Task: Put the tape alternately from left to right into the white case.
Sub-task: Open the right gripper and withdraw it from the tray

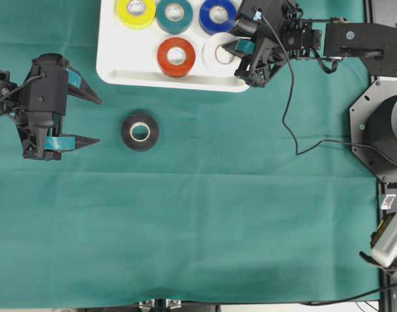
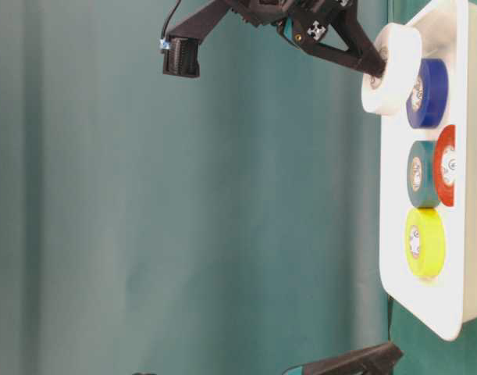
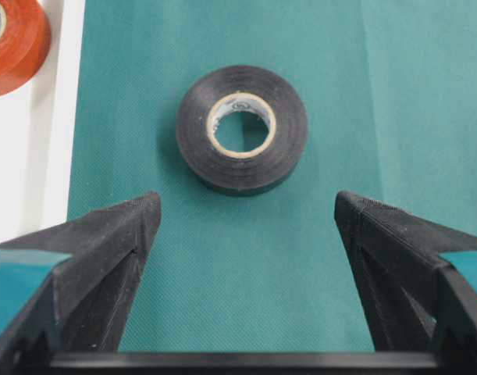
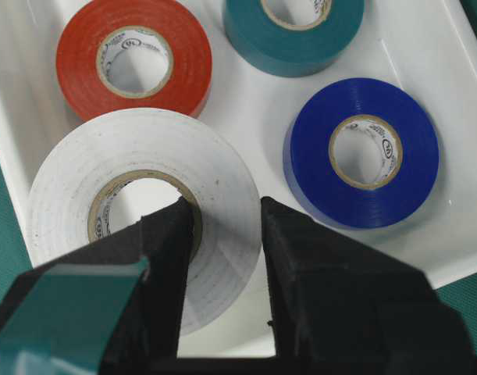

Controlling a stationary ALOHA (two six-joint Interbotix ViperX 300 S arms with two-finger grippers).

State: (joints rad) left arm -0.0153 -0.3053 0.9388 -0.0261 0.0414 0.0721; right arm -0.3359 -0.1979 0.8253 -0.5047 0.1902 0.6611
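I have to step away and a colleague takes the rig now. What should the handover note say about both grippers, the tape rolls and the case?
Right gripper: shut on the wall of the white roll, one finger in its core, the other outside, over the white case; the roll looks lifted off the case floor in the table-level view.
Left gripper: open, empty, aimed at the black roll, which lies flat on the green cloth.
Done: yellow roll, teal roll, blue roll and red roll lie in the case.
Left: release the white roll, then bring in the black one.
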